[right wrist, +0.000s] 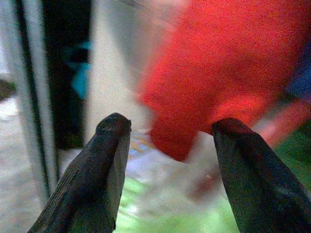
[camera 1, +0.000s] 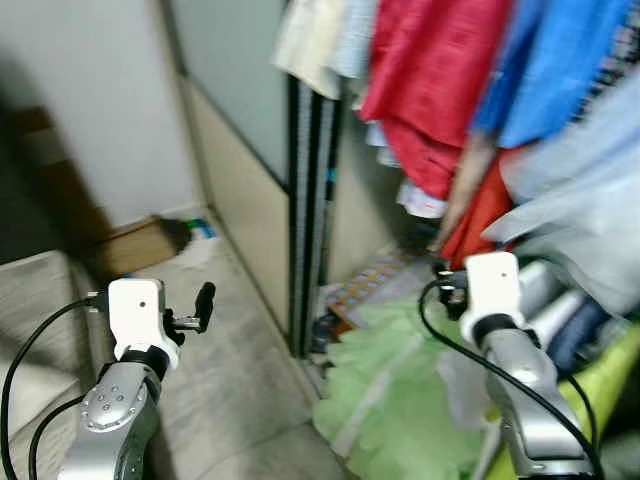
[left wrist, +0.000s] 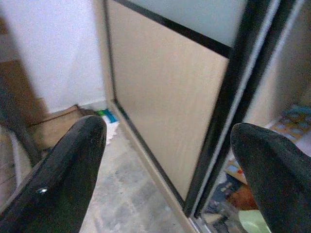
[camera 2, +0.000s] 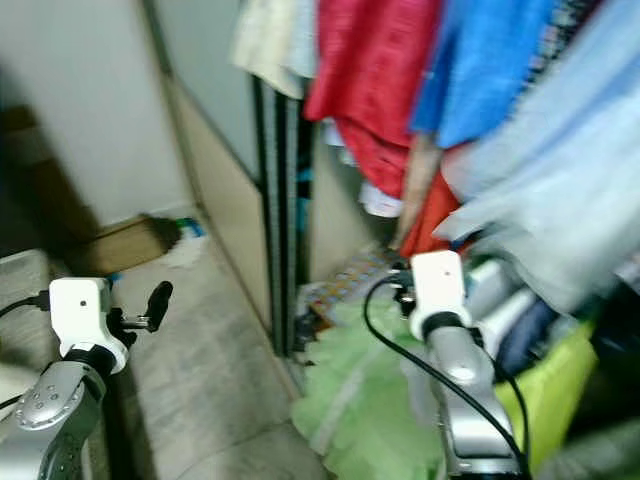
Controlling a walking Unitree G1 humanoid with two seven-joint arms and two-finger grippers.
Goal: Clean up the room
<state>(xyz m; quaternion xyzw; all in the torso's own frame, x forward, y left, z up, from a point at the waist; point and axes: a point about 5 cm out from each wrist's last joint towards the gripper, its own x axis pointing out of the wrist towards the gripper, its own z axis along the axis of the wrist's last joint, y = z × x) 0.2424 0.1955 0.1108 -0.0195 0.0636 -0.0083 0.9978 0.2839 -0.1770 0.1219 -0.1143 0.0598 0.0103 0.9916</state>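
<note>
Left gripper spread wide facing sliding door, right gripper spread before red garment, green fabric heaped below.

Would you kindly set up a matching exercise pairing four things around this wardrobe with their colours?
Things:
1. Hanging garment nearest the right gripper
2. Garment hanging to its right
3. Fabric heaped on the wardrobe floor
4. Lower panel of the sliding door

Colours:
A. light green
B. beige
C. red
D. blue

Pairs:
1-C: hanging garment
2-D: garment
3-A: fabric
4-B: panel
</note>
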